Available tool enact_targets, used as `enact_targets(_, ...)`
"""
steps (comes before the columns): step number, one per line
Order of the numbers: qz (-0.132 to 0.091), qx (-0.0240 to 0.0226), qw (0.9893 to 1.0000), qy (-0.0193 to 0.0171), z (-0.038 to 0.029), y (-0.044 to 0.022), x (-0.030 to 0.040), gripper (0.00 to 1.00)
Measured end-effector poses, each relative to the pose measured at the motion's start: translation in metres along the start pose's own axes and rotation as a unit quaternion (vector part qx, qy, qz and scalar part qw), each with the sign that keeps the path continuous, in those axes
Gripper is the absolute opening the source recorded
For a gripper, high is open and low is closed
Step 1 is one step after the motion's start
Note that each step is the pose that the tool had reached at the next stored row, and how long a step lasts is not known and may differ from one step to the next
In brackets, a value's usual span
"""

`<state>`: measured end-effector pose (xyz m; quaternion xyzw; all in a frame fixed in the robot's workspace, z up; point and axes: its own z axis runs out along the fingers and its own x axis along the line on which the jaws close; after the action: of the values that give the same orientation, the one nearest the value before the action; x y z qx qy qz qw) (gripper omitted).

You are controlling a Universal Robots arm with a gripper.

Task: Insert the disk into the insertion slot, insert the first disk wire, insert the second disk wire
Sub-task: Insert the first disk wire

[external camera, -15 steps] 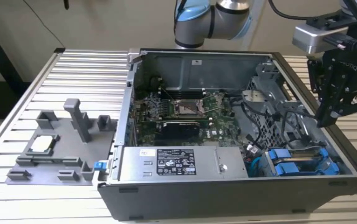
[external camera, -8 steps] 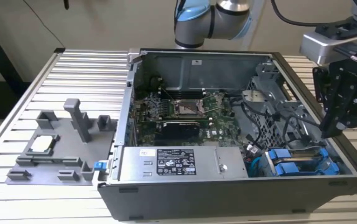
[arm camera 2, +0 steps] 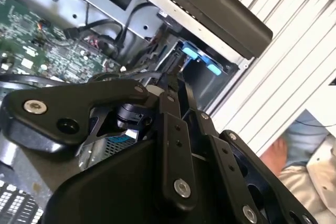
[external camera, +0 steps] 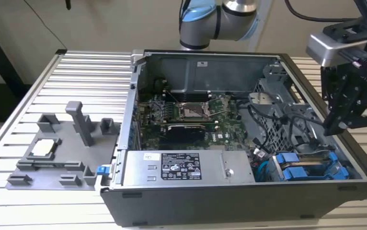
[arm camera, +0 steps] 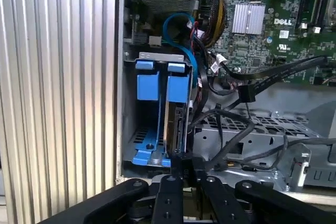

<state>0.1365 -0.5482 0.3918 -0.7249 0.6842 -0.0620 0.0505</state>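
Open computer case (external camera: 235,206) on a ribbed metal table (external camera: 74,76), side panel off, with my arm (external camera: 200,24) rising behind it. At the exterior view's right the gripper (external camera: 337,125) hangs just above the case's near corner, where two blue frames (external camera: 302,167) sit beside the grey power supply box (external camera: 183,167). In the first wrist view the disk (arm camera: 176,121) stands edge-on in its blue frame inside the drive bay (arm camera: 127,129), in the slot nearer the motherboard (arm camera: 247,19). The second blue frame (arm camera: 147,85) is just beside it, on the case-wall side. The gripper (arm camera: 182,162) is up over the case's rim, clear of the disk, at a black cable. The gripper is nearly closed, most likely pinching that cable. Black cables (arm camera: 231,129) loop over the metal cage next to the disk, and a blue cable (arm camera: 176,22) arcs betw. the bay and the power supply. In the second wrist view the gripper (arm camera 2: 169,74) points toward the bay's blue tabs (arm camera 2: 191,53), while a person's hand (arm camera 2: 275,153) and a white sleeve (arm camera 2: 320,166) show past the table's edge. At the exterior view's left a grey fixture (external camera: 62,153) with a small square chip (external camera: 45,147) sits right beside the case.
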Motion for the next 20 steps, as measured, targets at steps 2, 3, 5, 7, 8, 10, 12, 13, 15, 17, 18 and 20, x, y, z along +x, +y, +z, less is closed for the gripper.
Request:
enact_targets(2, 0.006, 0.0007, 0.9999, -0.0132, 0.0004, 0.0001, 0.0001, 0.19)
enact_targets(3, 0.007, 0.0004, 0.9999, -0.0141, 0.0007, 0.0002, 0.0014, 0.19)
enact_targets(5, 0.008, -0.0093, 0.9998, -0.0146, 0.0012, 0.0001, 0.0052, 0.19)
enact_targets(7, 0.008, -0.0277, 0.9995, -0.0155, 0.0015, -0.0011, 0.0088, 0.19)
enact_targets(8, 0.008, -0.0359, 0.9992, -0.0159, 0.0017, -0.0022, 0.01, 0.19)
enact_targets(10, 0.008, -0.0408, 0.999, -0.0163, 0.0036, -0.0029, 0.0121, 0.19)
enact_targets(12, 0.01, -0.0408, 0.999, -0.0168, 0.0068, -0.0023, 0.0141, 0.19)
enact_targets(13, 0.011, -0.0408, 0.999, -0.017, 0.0083, -0.002, 0.0153, 0.19)
enact_targets(15, 0.013, -0.0408, 0.9989, -0.0176, 0.0116, -0.0016, 0.0178, 0.19)
enact_targets(17, 0.013, -0.0412, 0.9989, -0.0183, 0.0145, -0.0018, 0.0201, 0.19)
enact_targets(18, 0.013, -0.043, 0.9988, -0.0185, 0.0154, -0.0027, 0.021, 0.19)
enact_targets(20, 0.013, -0.0524, 0.9984, -0.019, 0.0168, -0.0057, 0.0225, 0.19)
